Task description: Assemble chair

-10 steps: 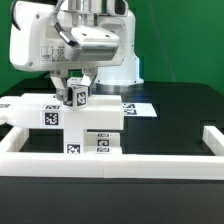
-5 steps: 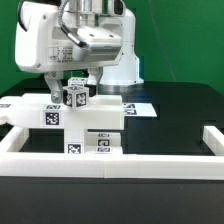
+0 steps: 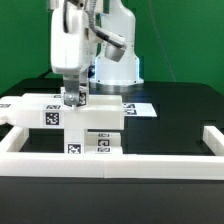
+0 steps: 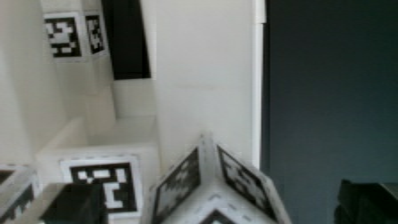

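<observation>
The pincer (image 3: 73, 97) is hanging low over the chair (image 3: 85, 118) in the exterior view, its fingers pointing straight down at about the twelve o'clock part of the white parts. Its jaws are standing open, with nothing gripped between them. A small tagged block (image 3: 75, 97) is sitting just at the fingertips, on top of the assembled pieces; whether the fingers are touching it cannot be told.

The chair itself is lying on the black bench (image 3: 170, 115), toward the nine o'clock side of the exterior view's middle. It is showing as a cluster of matte white blocky parts: a flat upper piece with a tag facing the camera, and a lower block in front carrying two more tags. At six o'clock from it, a long white border rail (image 3: 110, 162) is running across the front of the bench, and the lower block is sitting right against it. The marker board (image 3: 135, 107) is lying flat on the bench at about two o'clock from the chair.

In the wrist view, white chair surfaces (image 4: 196, 70) are filling much of the picture beside the dark bench, with tagged faces (image 4: 103, 180) showing close to the camera, blurred.
</observation>
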### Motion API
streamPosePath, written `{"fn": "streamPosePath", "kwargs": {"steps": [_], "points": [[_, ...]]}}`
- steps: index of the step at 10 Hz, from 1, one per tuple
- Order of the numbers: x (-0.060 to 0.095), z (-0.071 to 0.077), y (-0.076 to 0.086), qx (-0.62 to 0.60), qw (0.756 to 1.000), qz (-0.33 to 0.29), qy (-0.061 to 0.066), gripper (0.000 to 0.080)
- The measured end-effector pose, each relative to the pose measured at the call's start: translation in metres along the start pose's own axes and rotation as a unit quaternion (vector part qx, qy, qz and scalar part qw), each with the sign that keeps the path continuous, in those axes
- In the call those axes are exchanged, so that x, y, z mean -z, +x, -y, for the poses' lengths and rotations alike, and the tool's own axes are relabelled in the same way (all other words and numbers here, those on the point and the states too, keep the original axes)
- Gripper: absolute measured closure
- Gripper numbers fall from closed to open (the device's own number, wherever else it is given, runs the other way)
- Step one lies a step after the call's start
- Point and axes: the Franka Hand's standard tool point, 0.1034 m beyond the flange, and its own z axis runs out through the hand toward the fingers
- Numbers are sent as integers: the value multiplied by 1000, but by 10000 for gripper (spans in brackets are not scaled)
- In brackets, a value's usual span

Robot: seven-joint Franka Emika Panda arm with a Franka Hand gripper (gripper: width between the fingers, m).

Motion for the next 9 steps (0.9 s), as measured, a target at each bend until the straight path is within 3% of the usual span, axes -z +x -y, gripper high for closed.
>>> {"fn": "streamPosePath", "kwargs": {"steps": [3,9], "points": [[0,0,-2,137,991,0,0,151],[0,0,0,340,940,0,-1,151]]}}
